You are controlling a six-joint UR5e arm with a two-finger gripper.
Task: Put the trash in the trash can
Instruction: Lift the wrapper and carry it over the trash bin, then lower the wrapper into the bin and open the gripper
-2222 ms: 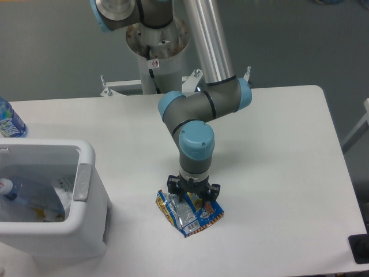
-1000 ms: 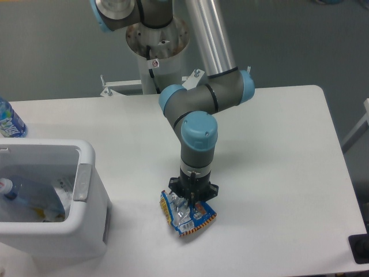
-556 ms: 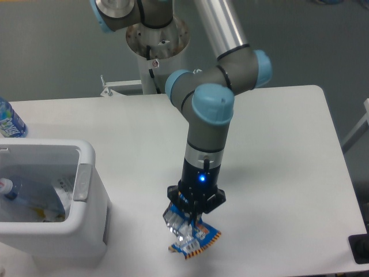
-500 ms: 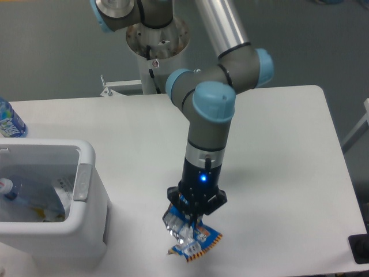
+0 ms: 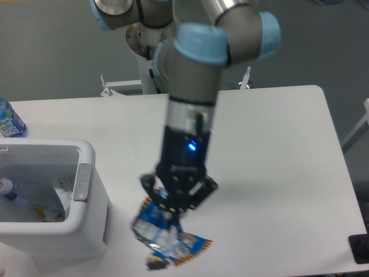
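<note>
My gripper points down at a slant near the table's front edge, shut on the top of the crumpled blue foil snack wrapper. The wrapper hangs below the fingers, lifted off the table and blurred. To the left stands the white trash can with a grey handle strip on its rim. Inside the can lies a crushed clear plastic bottle. The wrapper is to the right of the can and outside it.
An uncrushed bottle with a blue label stands at the table's far left edge behind the can. The arm's base column rises behind the table. A dark object sits at the front right corner.
The gripper shut on the wrapper, lifted it off the table and carried it up and to the left, closer to the can. The arm now looms larger in view.
</note>
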